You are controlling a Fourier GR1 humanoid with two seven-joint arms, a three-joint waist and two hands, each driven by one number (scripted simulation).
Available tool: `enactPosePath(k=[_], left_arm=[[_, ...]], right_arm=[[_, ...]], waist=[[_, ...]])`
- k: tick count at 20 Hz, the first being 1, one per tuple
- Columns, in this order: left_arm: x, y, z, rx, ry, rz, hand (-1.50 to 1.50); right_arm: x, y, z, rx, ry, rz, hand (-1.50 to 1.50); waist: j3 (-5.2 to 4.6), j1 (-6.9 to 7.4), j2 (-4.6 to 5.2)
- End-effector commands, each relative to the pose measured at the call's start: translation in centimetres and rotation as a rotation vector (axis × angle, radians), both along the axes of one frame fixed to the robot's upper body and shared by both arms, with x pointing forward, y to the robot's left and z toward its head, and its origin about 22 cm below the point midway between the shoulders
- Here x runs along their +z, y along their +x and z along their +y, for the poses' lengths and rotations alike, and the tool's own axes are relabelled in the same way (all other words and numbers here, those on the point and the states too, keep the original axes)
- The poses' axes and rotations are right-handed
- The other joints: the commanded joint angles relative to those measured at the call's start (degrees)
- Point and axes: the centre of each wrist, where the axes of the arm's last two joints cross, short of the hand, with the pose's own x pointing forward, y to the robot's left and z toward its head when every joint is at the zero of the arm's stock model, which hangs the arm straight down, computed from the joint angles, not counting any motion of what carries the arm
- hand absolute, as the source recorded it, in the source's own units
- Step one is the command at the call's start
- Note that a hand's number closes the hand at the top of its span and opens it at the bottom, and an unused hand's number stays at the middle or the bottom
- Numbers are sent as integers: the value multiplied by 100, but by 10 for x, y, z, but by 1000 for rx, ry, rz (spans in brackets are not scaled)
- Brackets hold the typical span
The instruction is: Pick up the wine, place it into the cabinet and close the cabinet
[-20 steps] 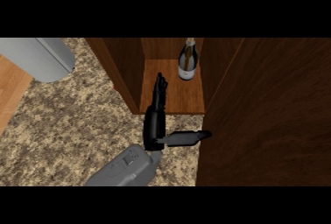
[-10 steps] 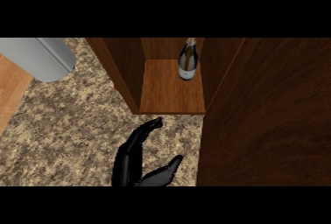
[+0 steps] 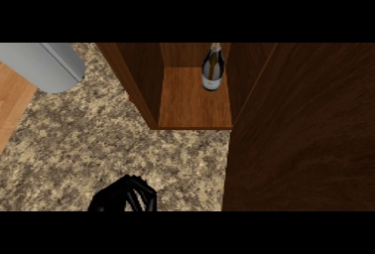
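Note:
The wine bottle (image 3: 212, 69) stands upright on the wooden shelf (image 3: 192, 106) inside the cabinet, at the back right corner. The cabinet stands open: its dark door (image 3: 307, 139) fills the right side of the view. My left hand (image 3: 126, 196) shows at the lower edge, low over the speckled counter (image 3: 81, 144) and well in front of the cabinet. Its fingers are relaxed and hold nothing. The forearm is out of view. My right hand does not show.
A grey cylindrical object (image 3: 44, 64) lies at the upper left. A light wooden surface (image 3: 10, 106) borders the counter on the left. The cabinet's left wall (image 3: 135, 82) rises beside the shelf.
My left hand has drawn back out of the cabinet toward the lower edge, leaving the bottle standing on the shelf. The forearm has dropped out of view.

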Motion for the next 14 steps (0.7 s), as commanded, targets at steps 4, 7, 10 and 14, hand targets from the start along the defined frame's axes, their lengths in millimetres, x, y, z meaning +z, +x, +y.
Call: enactPosePath(k=[4, 7, 10, 14], left_arm=[[13, -19, 37, -8, 43, 5, 150], [20, -21, 71, -5, 53, -3, 150], [31, -12, 96, 32, 49, -37, 150], [35, -20, 117, 63, 44, -48, 150]], right_arm=[[-1, -9, 12, 273, -19, 97, 150], [-3, -17, 37, 366, -12, 136, 150], [-3, -25, 50, 427, -1, 175, 150], [0, -39, 67, 526, 13, 137, 150]], waist=[[-4, 16, 2], [-13, 73, 2], [-13, 54, 1], [-12, 41, -21]])
